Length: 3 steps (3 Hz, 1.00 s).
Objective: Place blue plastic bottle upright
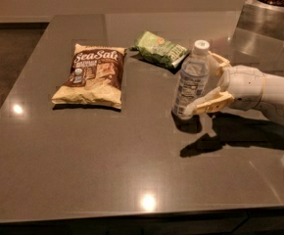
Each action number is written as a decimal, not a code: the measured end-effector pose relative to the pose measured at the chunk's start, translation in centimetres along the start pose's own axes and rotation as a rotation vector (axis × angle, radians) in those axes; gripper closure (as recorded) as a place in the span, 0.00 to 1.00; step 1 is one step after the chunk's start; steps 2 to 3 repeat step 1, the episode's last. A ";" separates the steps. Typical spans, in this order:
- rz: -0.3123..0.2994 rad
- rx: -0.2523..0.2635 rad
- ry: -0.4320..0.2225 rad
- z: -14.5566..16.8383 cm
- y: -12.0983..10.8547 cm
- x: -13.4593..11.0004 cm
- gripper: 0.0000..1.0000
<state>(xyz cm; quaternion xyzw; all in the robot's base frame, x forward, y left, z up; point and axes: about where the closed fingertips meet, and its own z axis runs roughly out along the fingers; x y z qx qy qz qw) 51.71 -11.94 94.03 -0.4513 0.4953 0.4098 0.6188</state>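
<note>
Camera view (the only view I have).

- The blue plastic bottle is right of centre on the worktop. Its white cap is on top and its base is down. It is close to vertical, with the cap leaning slightly right, towards the arm.
- The base looks to be on the worktop. A dark shadow sits directly under it.
- The gripper comes in from the right edge. The jaws are open around the bottle: the near finger runs along the lower body down to the base, and the far finger shows behind the shoulder, just below the cap.
- Other items: a Sea Salt chip bag lies flat, well apart to the left. A green snack packet lies just behind the bottle, near it, and I can't confirm a gap between them. A metal box is at the far right corner.

Progress, my judgement:
- Done: the bottle is raised to near-upright and released.
- Left to do: back the arm out to the right without clipping the bottle.
- Risk: the bottle is tall, narrow and probably light, so a dragging finger on retreat could tip it.
</note>
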 end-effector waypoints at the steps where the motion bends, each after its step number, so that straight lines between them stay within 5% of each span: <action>1: 0.000 0.000 0.000 0.0 0.0 0.0 0.00; 3: 0.000 0.000 0.000 0.0 0.0 0.0 0.00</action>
